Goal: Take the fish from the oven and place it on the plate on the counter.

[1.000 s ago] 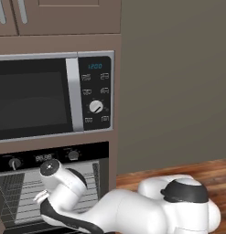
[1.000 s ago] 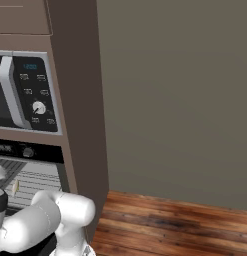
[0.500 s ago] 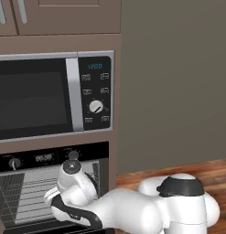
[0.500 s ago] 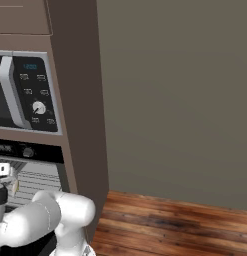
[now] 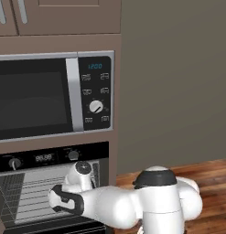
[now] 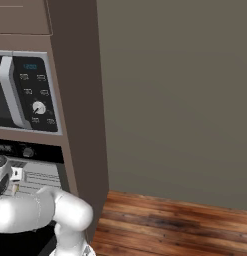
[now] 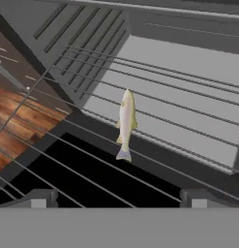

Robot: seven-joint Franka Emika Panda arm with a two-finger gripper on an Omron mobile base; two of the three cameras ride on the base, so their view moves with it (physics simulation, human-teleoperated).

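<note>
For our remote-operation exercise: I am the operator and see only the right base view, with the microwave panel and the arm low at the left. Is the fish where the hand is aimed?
Observer: Yes. In the hand view the fish lies on the wire rack, ahead of the jaws.
Operator: Are the jaws around it?
Observer: No. The fingertips stand apart, short of it.
Operator: Is the oven open?
Observer: Its grey interior shows below the knobs in the left base view.
</note>
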